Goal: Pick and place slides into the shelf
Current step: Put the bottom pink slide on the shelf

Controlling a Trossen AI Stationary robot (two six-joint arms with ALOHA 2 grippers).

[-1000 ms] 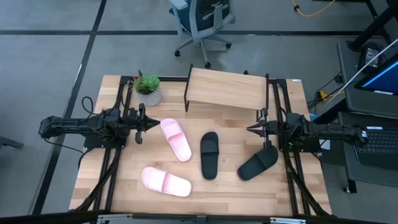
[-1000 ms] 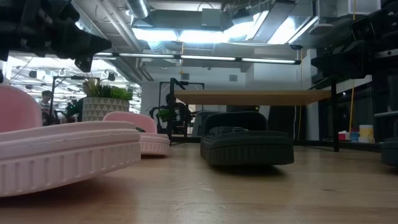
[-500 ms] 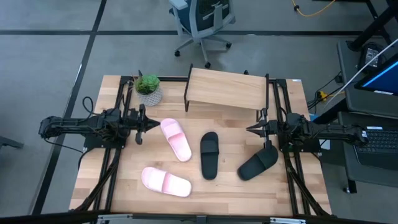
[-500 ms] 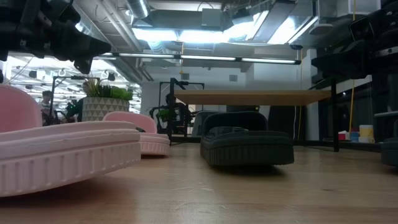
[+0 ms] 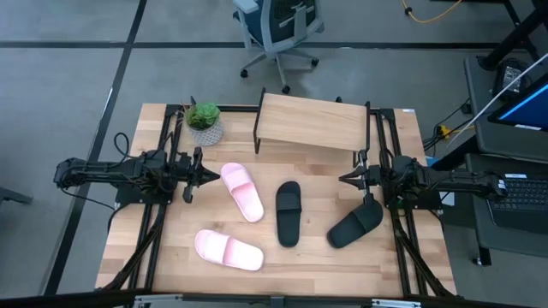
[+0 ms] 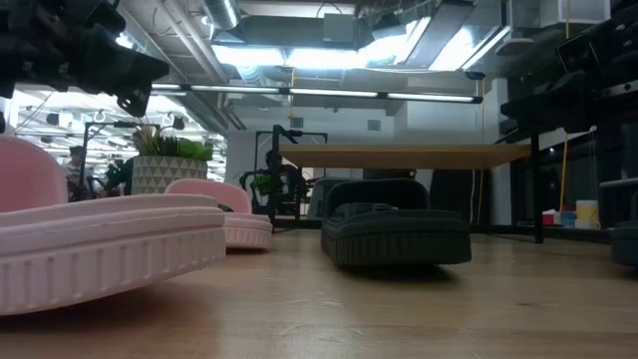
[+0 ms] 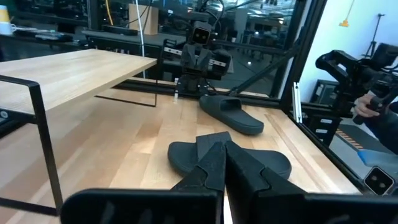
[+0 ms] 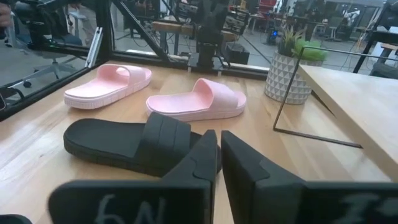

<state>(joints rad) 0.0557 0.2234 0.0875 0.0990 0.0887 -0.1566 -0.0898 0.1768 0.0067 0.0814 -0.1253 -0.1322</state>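
Two pink slides (image 5: 242, 191) (image 5: 229, 250) and two black slides (image 5: 288, 212) (image 5: 355, 224) lie sole-down on the wooden table (image 5: 171, 248). The shelf (image 5: 312, 124), a pale plank on a thin black frame, stands at the far middle. My left gripper (image 5: 214, 177) hovers shut at the table's left, pointing level at the farther pink slide. My right gripper (image 5: 344, 179) hovers shut at the table's right, just far of the right black slide. In the left wrist view the shut fingers (image 7: 211, 165) face the black slides (image 7: 230, 158). In the right wrist view the gripper (image 8: 219, 146) faces a black slide (image 8: 130, 144).
A potted plant (image 5: 204, 122) in a white pot stands at the far left, beside the shelf. Black frame rails (image 5: 163, 214) (image 5: 402, 231) run along the table's left and right sides. An office chair (image 5: 278, 30) stands on the floor beyond the far edge.
My left gripper has swung its tip a little toward the table's near edge, staying shut. The slides have not moved.
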